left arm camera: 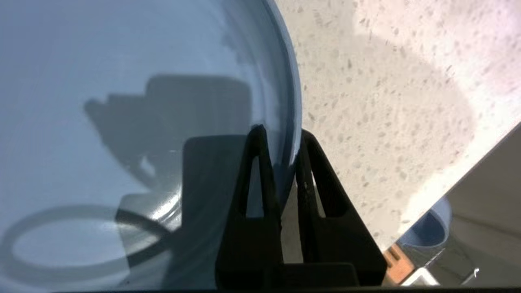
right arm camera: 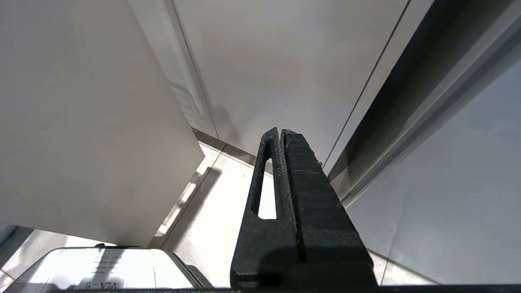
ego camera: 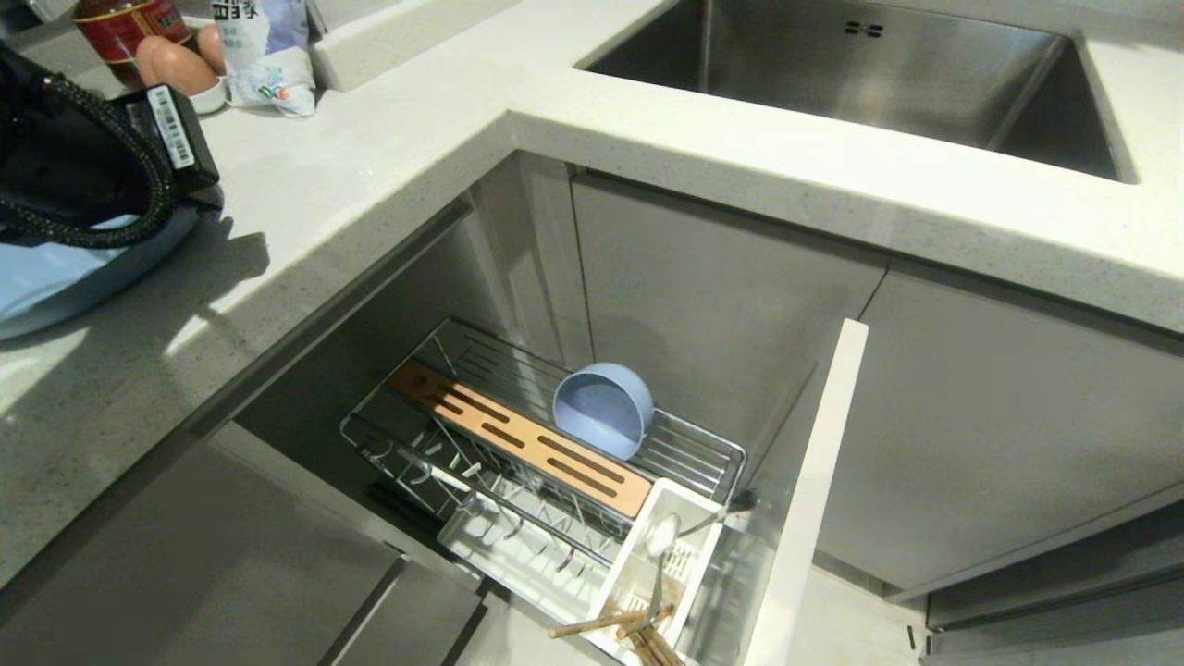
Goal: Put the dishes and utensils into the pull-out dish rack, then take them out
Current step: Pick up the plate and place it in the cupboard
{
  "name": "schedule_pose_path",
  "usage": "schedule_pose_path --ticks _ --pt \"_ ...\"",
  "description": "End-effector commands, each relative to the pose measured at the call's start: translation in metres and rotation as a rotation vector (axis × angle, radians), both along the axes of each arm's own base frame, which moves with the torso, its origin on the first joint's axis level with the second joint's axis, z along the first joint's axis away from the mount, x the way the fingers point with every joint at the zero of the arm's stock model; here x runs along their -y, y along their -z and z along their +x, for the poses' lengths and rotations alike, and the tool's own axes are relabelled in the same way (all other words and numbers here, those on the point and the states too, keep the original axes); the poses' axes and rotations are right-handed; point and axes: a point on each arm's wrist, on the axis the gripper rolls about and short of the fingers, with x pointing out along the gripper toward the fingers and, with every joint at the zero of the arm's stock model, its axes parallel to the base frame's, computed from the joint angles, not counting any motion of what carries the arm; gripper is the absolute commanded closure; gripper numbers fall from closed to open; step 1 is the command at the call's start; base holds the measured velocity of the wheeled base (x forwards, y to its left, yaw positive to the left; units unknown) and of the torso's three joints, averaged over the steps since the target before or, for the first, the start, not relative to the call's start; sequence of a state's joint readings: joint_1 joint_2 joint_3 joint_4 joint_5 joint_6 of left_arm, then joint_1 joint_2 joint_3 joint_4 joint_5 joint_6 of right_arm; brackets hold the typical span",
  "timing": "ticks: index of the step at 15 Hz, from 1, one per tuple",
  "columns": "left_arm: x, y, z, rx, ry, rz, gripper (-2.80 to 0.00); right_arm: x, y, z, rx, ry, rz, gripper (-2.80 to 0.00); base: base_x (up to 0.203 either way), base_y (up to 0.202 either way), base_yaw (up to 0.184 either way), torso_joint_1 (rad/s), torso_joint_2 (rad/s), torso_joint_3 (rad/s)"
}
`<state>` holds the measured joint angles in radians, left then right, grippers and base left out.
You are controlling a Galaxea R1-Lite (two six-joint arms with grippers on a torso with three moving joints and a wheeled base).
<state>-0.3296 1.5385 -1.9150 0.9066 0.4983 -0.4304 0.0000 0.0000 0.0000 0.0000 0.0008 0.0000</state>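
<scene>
Two pale blue dishes sit apart: the plate (left arm camera: 101, 122) lies on the speckled counter (ego camera: 388, 176) at the robot's left, and the round bowl (ego camera: 603, 407) stands on its side in the pull-out dish rack (ego camera: 546, 435) below, just behind the slotted wooden strip (ego camera: 523, 435). The left gripper (left arm camera: 281, 140) is at the plate's edge, its jaws closed on the rim, one finger inside the plate and one outside. In the head view that arm covers most of the plate. At the rack's near end the white utensil caddy (ego camera: 647, 564) holds the silver spoon (ego camera: 661, 546) and the wooden chopsticks (ego camera: 610, 624), leaning out over its edge. The right gripper (right arm camera: 281, 132) hangs low beside the cabinet fronts, well away from the rack, jaws pressed together on nothing. A steel sink (ego camera: 860, 74) is set in the counter further back.
</scene>
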Motion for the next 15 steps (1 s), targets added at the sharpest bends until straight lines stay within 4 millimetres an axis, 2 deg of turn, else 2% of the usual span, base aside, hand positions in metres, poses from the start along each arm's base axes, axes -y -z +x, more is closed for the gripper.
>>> schedule_pose_path --ticks 1,6,9,13,15 --pt "-0.001 0.004 -0.005 -0.068 0.032 0.060 0.00 0.000 0.000 0.000 0.000 0.001 0.000 0.00 0.000 0.000 0.000 0.000 0.00 0.000" --pt "-0.005 -0.010 -0.031 -0.038 0.120 0.190 0.00 0.000 0.000 0.000 0.000 -0.001 0.000 0.00 0.000 0.000 0.000 0.000 0.00 0.000" --pt "0.005 -0.026 -0.048 0.099 0.129 0.203 0.00 0.000 0.000 0.000 0.000 -0.001 0.000 0.00 0.000 0.000 0.000 0.000 0.00 0.000" --pt "0.012 -0.050 -0.078 0.299 0.145 0.132 0.00 0.000 0.000 0.000 0.000 0.000 0.000 0.00 0.000 0.000 0.000 0.000 0.00 0.000" --pt "0.020 -0.062 -0.091 0.413 0.192 0.004 0.00 0.000 0.000 0.000 0.000 -0.001 0.000 0.00 0.000 0.000 0.000 0.000 0.00 0.000"
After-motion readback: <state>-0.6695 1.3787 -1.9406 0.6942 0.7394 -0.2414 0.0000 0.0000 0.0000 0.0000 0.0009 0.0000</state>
